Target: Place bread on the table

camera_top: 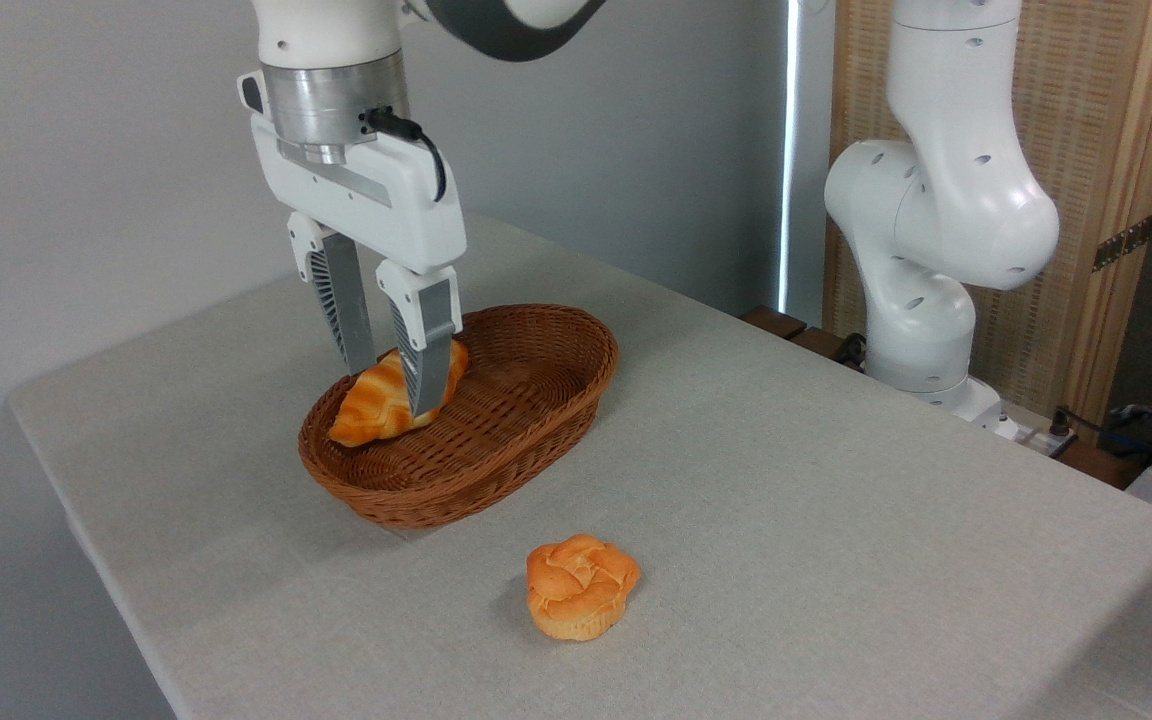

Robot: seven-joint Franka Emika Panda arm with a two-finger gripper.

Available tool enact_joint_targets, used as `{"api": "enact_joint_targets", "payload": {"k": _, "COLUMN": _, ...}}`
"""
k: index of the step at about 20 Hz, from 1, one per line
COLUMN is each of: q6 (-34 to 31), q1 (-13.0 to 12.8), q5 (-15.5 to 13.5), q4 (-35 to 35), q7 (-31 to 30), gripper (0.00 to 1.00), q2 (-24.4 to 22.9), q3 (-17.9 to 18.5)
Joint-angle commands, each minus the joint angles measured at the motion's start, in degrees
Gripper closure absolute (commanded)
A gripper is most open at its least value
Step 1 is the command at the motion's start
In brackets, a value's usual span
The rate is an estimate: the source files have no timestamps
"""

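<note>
The jaws hang open over the bread, at the basket's nine o'clock; it looks light and squashy.

Table: matt grey-beige cloth, fine weave, smooth with faint creases. Basket on it: brown woven wicker, ribbed, slight sheen. Bread inside the basket: orange-gold crust, glossy, streaked with cream. Bun in front of the basket: same orange finish, knotted top, paler ridged base. Gripper over the basket: white glossy plastic body, grey ribbed fingers, brushed metal collar above. Panel behind the table: pale wood frame, woven cane-like infill.
</note>
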Motion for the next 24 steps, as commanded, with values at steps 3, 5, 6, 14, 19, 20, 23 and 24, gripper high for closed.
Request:
{"api": "enact_joint_targets", "payload": {"k": 3, "q6": -1.03, "q1": -5.67, "q5": -0.48, "q4": -1.67, "q7": -3.93, "gripper": 0.00, "q2": 1.46, "q3": 0.32}}
{"api": "enact_joint_targets", "payload": {"k": 5, "q6": -1.55, "q1": -7.96, "q5": -0.30, "q4": -1.76, "q7": -5.77, "gripper": 0.00, "q2": 3.21, "q3": 0.32}}
{"api": "enact_joint_targets", "payload": {"k": 6, "q6": -1.73, "q1": -8.84, "q5": -0.21, "q4": -1.67, "q7": -6.74, "gripper": 0.00, "q2": 3.83, "q3": 0.32}}
{"api": "enact_joint_targets", "payload": {"k": 14, "q6": -4.72, "q1": -14.82, "q5": -0.13, "q4": -1.67, "q7": -9.29, "gripper": 0.00, "q2": 5.24, "q3": 0.32}}
{"api": "enact_joint_targets", "payload": {"k": 19, "q6": -4.63, "q1": -15.97, "q5": -0.21, "q4": -1.58, "q7": -9.91, "gripper": 0.00, "q2": 6.03, "q3": -0.03}}
{"api": "enact_joint_targets", "payload": {"k": 20, "q6": -4.55, "q1": -16.05, "q5": -0.21, "q4": -1.58, "q7": -11.22, "gripper": 0.00, "q2": 6.47, "q3": -0.12}}
{"api": "enact_joint_targets", "payload": {"k": 23, "q6": -4.02, "q1": -16.06, "q5": -0.13, "q4": -1.23, "q7": -13.25, "gripper": 0.00, "q2": 7.79, "q3": -1.53}}
{"api": "enact_joint_targets", "payload": {"k": 24, "q6": -4.02, "q1": -16.14, "q5": -0.13, "q4": -1.23, "q7": -13.25, "gripper": 0.00, "q2": 7.88, "q3": -1.53}}
